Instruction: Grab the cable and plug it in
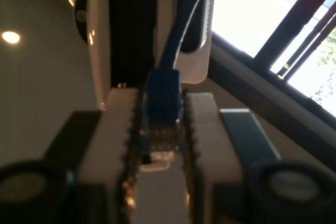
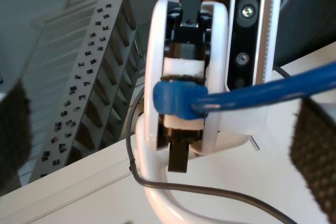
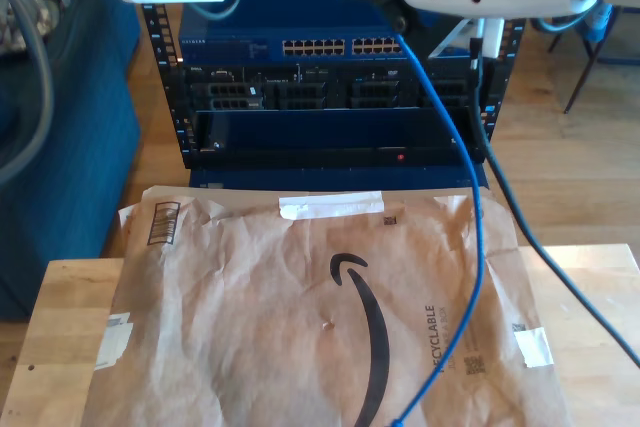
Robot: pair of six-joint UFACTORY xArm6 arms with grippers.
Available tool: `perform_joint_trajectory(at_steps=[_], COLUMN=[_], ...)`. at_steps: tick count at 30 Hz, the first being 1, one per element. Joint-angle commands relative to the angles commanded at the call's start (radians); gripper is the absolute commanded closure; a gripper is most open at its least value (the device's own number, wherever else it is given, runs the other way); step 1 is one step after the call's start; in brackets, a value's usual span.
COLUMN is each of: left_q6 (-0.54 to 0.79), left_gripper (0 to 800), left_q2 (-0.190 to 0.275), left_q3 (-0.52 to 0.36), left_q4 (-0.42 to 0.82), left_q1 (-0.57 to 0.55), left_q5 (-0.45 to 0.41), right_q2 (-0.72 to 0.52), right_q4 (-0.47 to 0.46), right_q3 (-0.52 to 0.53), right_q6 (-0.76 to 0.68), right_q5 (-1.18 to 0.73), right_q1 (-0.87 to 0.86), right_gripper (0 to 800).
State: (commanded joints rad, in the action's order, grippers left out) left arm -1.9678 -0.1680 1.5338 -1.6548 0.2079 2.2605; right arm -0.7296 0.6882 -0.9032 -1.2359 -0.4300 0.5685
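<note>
My first gripper (image 1: 160,129) is clamped on the plug (image 1: 161,103) of the cable (image 3: 478,247). My second gripper's (image 2: 157,100) jaw state cannot be determined. Exterior view: cable hangs over the paper (image 3: 250,317).

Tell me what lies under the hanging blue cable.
Under the cable lies a flattened brown paper mailer covering a wooden table. Whatever sits beneath the mailer is hidden. The cable's lower end runs out of the exterior view.
</note>
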Motion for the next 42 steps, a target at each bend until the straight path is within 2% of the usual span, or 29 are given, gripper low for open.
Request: perform_joint_trajectory(at_steps=[5,9,19,24,33,34,35,36,37,40,42], left_q6=[0.000,0.002,0.002,0.002,0.002,0.000,0.003,0.011,0.012,0.014,0.014], left_gripper=[769,769,769,769,766,745,626,426,259,229,91], left_q2=[0.000,0.000,0.000,0.000,0.000,0.000,0.000,0.000,0.000,-0.002,-0.002], left_q3=[-0.002,-0.002,0.003,0.002,0.003,0.003,0.003,0.002,0.000,-0.002,-0.002], left_q4=[0.000,0.000,-0.002,0.000,0.000,-0.002,-0.002,-0.009,-0.035,-0.077,-0.077], left_q1=[0.000,0.000,0.000,0.000,0.000,0.000,0.000,0.000,0.000,0.000,0.000], left_q5=[0.008,0.008,0.011,0.011,0.014,0.015,0.017,0.017,0.017,0.028,0.023], right_q2=[0.003,0.003,0.020,0.020,0.023,0.023,0.023,0.023,0.025,0.028,0.029], right_q4=[0.002,0.002,0.003,0.014,0.083,0.095,0.103,0.103,0.104,0.104,0.104], right_q3=[0.009,0.012,0.017,0.017,0.017,0.017,0.017,0.017,0.017,0.017,0.017], right_q6=[0.000,-0.003,-0.006,-0.008,-0.008,-0.008,-0.008,-0.009,-0.011,-0.014,-0.012], right_q5=[0.003,0.044,0.060,0.061,0.061,0.061,0.060,0.060,0.061,0.061,0.061], right_q1=[0.012,0.020,0.040,0.040,0.041,0.041,0.041,0.041,0.041,0.040,0.040], right_gripper=[247,352,447,528,739,760,773,786,790,797,798])
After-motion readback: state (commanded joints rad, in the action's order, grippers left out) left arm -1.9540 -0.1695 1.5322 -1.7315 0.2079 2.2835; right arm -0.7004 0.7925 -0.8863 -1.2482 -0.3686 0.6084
